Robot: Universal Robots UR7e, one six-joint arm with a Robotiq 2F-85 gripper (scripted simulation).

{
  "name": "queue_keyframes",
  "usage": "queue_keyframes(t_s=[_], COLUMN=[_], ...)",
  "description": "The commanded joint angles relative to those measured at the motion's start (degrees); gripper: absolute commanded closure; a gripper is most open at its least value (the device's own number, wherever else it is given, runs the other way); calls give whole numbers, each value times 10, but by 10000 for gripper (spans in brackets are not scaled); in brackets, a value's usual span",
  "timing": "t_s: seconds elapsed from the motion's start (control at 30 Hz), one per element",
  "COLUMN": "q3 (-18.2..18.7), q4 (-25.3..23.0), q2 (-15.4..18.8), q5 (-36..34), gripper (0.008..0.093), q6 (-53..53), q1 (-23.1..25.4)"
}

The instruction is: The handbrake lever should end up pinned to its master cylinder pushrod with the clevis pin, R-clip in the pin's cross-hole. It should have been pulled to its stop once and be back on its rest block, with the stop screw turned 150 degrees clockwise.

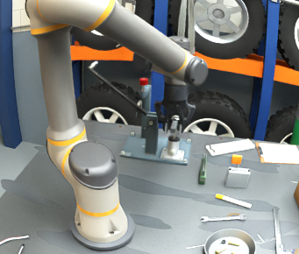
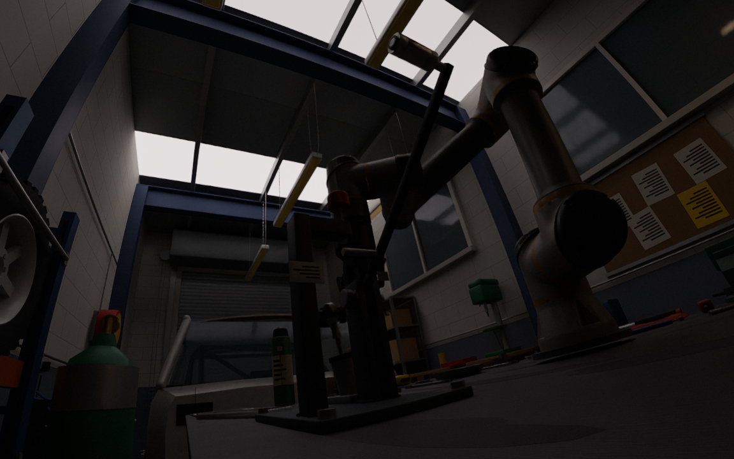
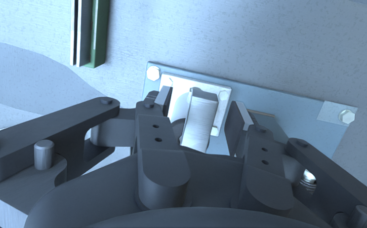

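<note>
My gripper (image 1: 174, 124) (image 3: 201, 109) is open and holds nothing, hanging straight down over the metal pushrod clevis of the master cylinder that stands on a small white mount (image 1: 173, 152). The mount sits on the right end of the blue-grey base plate (image 1: 155, 151). To its left rises the dark pedestal (image 1: 150, 132), from which the black handbrake lever (image 1: 115, 89) slants up and to the left to its grip (image 1: 93, 65). Behind the pedestal stands a post with a red cap (image 1: 144, 81). From the second side camera the assembly (image 2: 353, 297) is a dark silhouette, and I cannot see the clevis pin or R-clip.
The dark pedestal stands close on the gripper's left. A green bar (image 1: 203, 168) (image 3: 89, 32) lies on the bench right of the plate, then a small grey box with an orange tab (image 1: 237, 174), a yellow-tipped marker (image 1: 233, 200), a spanner (image 1: 223, 217) and a parts dish (image 1: 229, 242).
</note>
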Motion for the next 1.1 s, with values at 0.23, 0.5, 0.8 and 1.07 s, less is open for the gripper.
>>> queue_keyframes(t_s=[0.23,0.5,0.8,1.07], q3=[0,-2,-9,-20], q4=[0,2,16,37], q2=[0,-1,-8,-18], q5=[0,0,0,0], gripper=[534,534,534,534], q6=[0,0,0,0], q1=[0,0,0,0])
